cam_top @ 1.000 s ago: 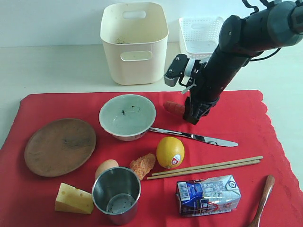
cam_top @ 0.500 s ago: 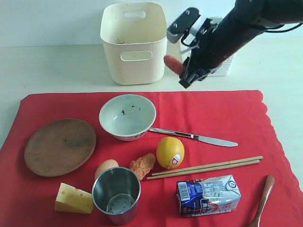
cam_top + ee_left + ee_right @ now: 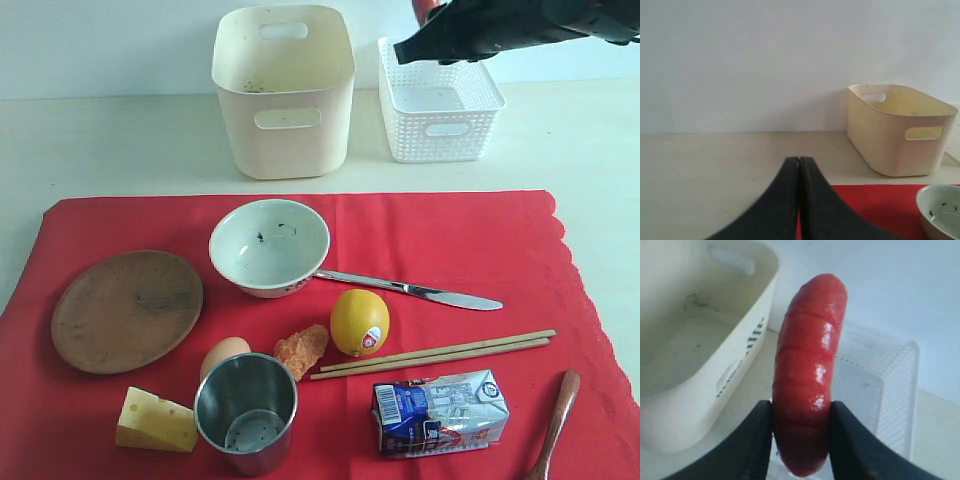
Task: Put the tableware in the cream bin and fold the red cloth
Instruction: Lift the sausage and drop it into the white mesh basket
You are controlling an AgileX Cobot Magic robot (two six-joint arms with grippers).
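Since a second ago, the right arm has been raised from the middle of the large red cloth (image 3: pixel 480 240) to the upper right of the exterior view. The glossy red sausage (image 3: pixel 807 380) has been carried up with it. Nothing else on the pale table (image 3: pixel 120 140) is seen to have shifted.

In its own wrist view, the left gripper (image 3: pixel 799 200) is shown over an edge of the cloth, its black fingers pressed together with nothing between them.

On the left part of the cloth, the round brown wooden plate (image 3: pixel 127 310) is laid flat, and the yellow holed cheese wedge (image 3: pixel 155 420) is set near the front edge. Just right of the wedge the steel cup (image 3: pixel 246 410) is stood upright, with the brown egg (image 3: pixel 225 353) just behind it. The white bowl with speckled inside (image 3: pixel 269 245) is placed upright further back. Beyond it, off the cloth, stands the tall cream plastic bin (image 3: pixel 285 90).

At the centre, the orange breaded nugget (image 3: pixel 301 348) and the yellow lemon (image 3: pixel 360 321) are laid side by side. The silver table knife (image 3: pixel 410 290) is stretched rightwards from the bowl's rim. The pale wooden chopsticks (image 3: pixel 435 353) are laid parallel between the knife and the blue-and-silver drink carton (image 3: pixel 440 411). The brown wooden spoon (image 3: pixel 557 420) is placed at the front right corner.

At the back right, the sausage is clamped between the two fingers of the right gripper (image 3: pixel 801 450), above the low white lattice basket (image 3: pixel 440 100).
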